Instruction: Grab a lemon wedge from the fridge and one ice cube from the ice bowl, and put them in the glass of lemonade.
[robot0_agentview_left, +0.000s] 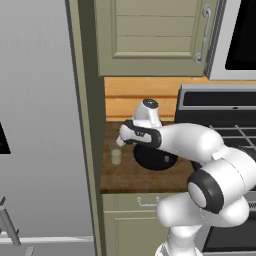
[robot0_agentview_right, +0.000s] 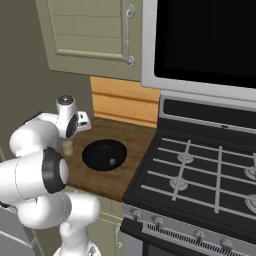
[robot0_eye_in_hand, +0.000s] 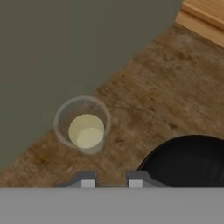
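The white arm's two-finger gripper (robot0_eye_in_hand: 111, 183) hovers above the wooden counter (robot0_eye_in_hand: 175, 87), jaws narrowly parted; it holds nothing. The small clear glass of pale lemonade (robot0_eye_in_hand: 84, 127) stands beside the round black ice bowl (robot0_eye_in_hand: 188, 162), apart from it.

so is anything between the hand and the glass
Nothing visible. The hand hovers over the counter, with the glass just ahead on bare wood. The black bowl sits off to one side, not between them.
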